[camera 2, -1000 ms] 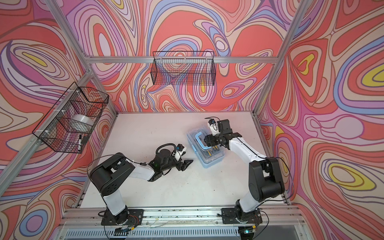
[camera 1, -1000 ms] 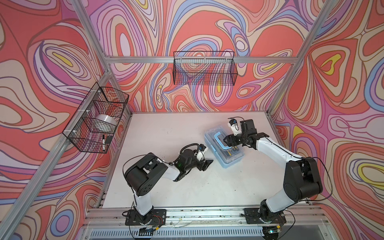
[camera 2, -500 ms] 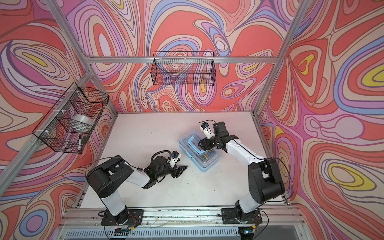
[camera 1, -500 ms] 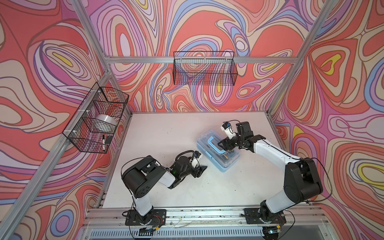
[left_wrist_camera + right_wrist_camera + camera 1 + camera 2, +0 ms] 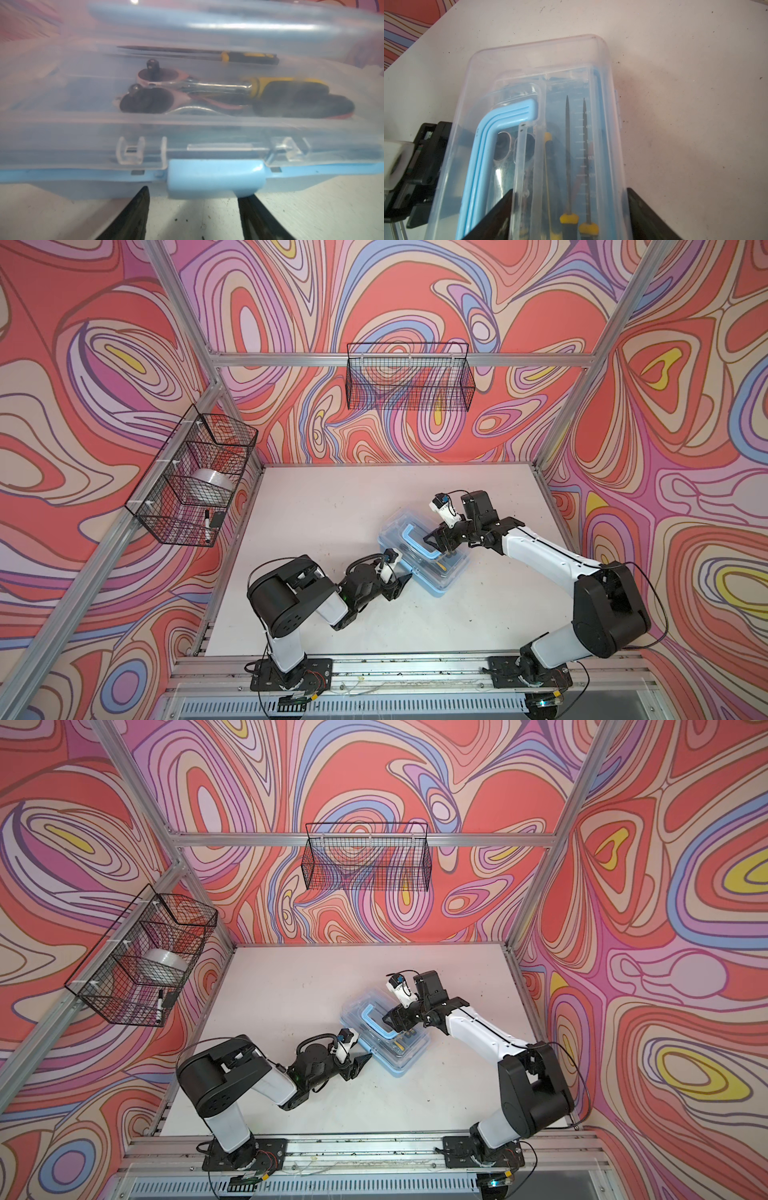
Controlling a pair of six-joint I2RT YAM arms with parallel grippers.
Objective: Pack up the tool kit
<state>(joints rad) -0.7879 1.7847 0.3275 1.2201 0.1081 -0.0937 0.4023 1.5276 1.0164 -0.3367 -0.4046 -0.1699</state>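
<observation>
Case (image 5: 436,578): has slid across the table (image 5: 332,506) toward the left gripper (image 5: 405,574) since a second ago, in both top views.
Latch (image 5: 216,178): left wrist view, fingers (image 5: 137,207) parted, one each side.
Lid (image 5: 529,54): down over the screwdrivers (image 5: 567,145), right wrist view; right gripper (image 5: 570,189) straddles it wide; clamped or merely resting, I cannot tell.

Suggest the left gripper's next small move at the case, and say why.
Probably nudge the left gripper forward to press the blue latch shut. The clear lid lies down over the tools, the right gripper is open over the case, and the left fingertips flank that latch.
</observation>
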